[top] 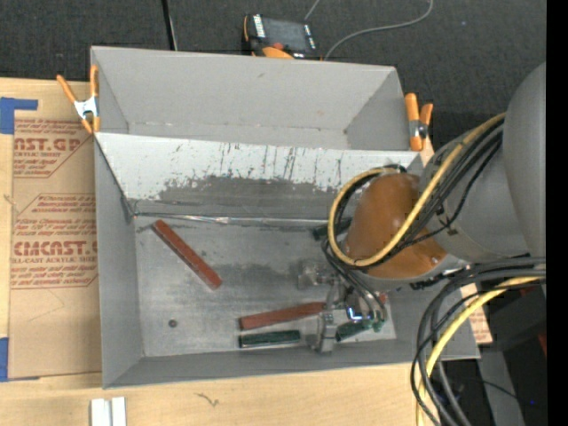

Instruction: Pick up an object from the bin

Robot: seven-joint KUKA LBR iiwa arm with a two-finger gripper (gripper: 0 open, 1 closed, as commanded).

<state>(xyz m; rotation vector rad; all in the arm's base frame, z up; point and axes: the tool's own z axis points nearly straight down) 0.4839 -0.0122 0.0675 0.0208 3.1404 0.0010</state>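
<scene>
My gripper (318,308) is low in the bin's front right part, under the arm's orange cover. It is open, with one fingertip (311,278) behind and the other (324,337) in front of the right end of a flat reddish-brown strip (280,317). The strip lies on the bin floor, and its right end sits between the two fingers. Just in front of the strip, and parallel to it, lies a dark green bar (269,337).
A second reddish-brown strip (186,254) lies slanted at the left of the floor. A small dark green thing (318,233) peeks out by the back wall beside the cover. The arm and its cables hide the bin's right side.
</scene>
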